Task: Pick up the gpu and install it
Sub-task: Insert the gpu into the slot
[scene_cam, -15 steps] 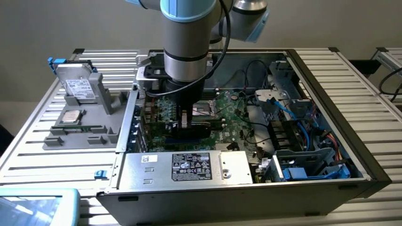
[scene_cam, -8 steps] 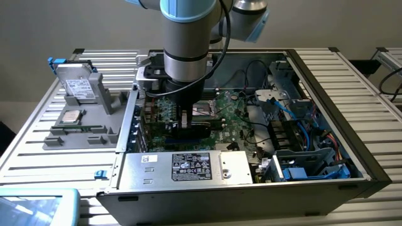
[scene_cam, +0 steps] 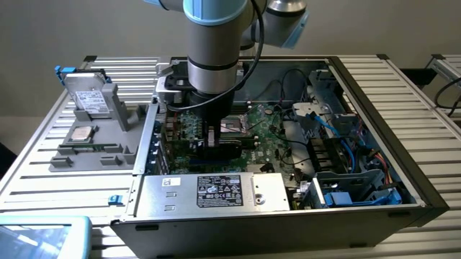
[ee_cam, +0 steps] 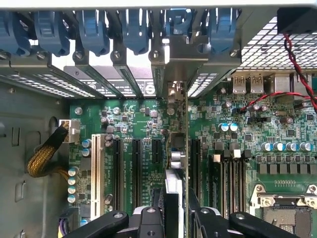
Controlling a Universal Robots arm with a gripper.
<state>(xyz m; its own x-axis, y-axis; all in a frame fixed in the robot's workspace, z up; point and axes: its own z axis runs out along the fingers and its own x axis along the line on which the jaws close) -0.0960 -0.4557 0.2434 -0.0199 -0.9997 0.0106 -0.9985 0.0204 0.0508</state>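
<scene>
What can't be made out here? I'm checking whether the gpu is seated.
- The gpu contact edge: wrist view, the edge-on card itself covers it.
- The gpu's faces: exterior view, the arm covers much of the card.
- The power supply label text: exterior view, too small.

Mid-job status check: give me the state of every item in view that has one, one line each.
gripper: jaws shut on the gpu, down inside the case.
gpu: held edge-on, upright over the motherboard slots.
computer case: side open.
hard drive: standing in the grey holder outside the case.
</scene>
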